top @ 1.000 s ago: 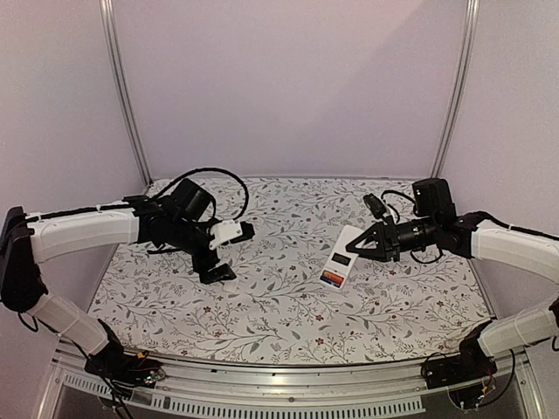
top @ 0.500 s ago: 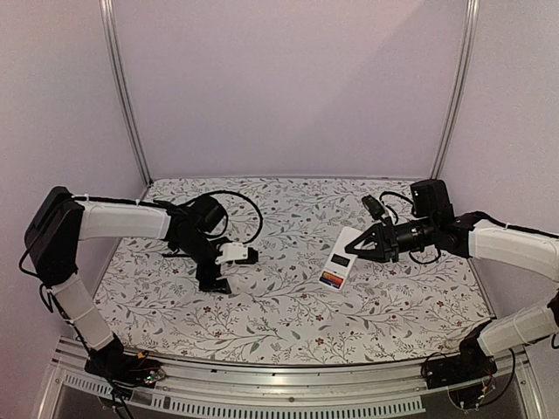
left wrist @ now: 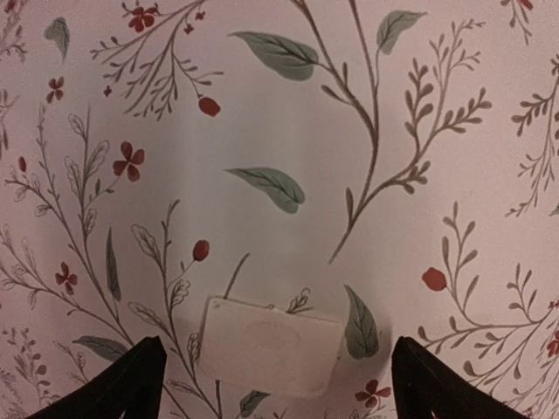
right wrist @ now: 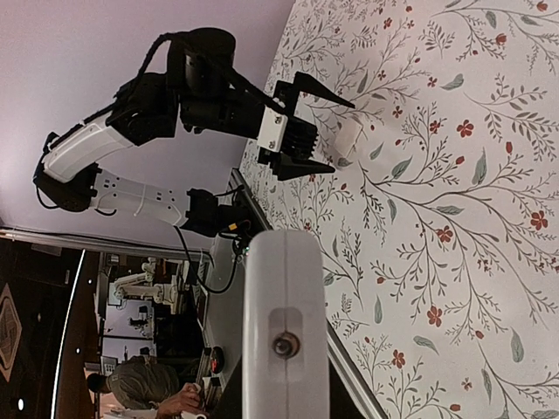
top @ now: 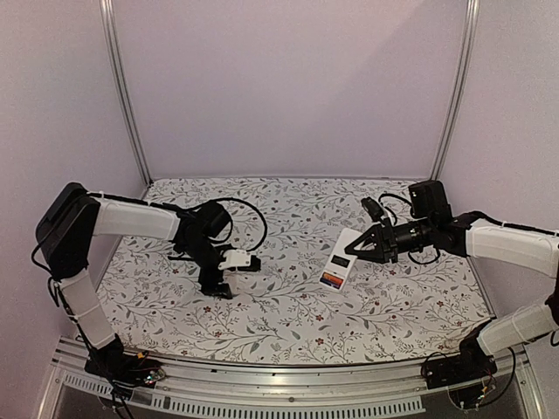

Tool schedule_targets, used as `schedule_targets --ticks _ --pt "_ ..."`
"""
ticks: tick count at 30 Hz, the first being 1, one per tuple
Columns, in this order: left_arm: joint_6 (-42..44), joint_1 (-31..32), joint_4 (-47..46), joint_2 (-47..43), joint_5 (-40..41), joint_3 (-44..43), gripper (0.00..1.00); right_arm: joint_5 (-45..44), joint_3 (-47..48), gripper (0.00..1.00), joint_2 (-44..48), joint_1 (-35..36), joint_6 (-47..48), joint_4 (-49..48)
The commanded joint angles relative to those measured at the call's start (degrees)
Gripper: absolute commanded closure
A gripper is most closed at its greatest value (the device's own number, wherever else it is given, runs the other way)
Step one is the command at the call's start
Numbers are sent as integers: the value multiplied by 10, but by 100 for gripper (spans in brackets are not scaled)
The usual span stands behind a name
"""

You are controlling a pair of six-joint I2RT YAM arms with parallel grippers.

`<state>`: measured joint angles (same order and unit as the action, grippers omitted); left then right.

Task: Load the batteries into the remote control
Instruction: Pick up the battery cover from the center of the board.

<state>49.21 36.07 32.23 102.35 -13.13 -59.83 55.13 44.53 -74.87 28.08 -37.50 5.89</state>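
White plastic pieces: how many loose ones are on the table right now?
1. The white plastic piece lies flat on the floral cloth between the open fingers of the left gripper; others may be hidden under the arms.

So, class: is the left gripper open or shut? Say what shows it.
Open. The left gripper shows both fingertips wide apart in its wrist view, the flat white piece lying untouched on the table between them.
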Motion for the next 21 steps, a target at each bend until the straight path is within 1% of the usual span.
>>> schedule_targets --ticks 1,6,10,15,19,21 --pt "13 -3 9 16 -4 -3 11 13 -6 100 -1 -7 8 -17" --pt "10 11 20 12 9 4 17 16 -7 100 3 -9 8 -16" --pt "-7 31 28 1 25 15 20 16 -8 100 6 -9 8 -16" --pt "-30 38 29 -19 29 36 29 14 -14 100 13 -10 8 -15" --pt "-46 42 26 -22 35 42 33 11 -15 100 13 -10 8 -17" --pt "-47 44 27 -23 41 44 33 9 -16 100 13 -10 7 -17"
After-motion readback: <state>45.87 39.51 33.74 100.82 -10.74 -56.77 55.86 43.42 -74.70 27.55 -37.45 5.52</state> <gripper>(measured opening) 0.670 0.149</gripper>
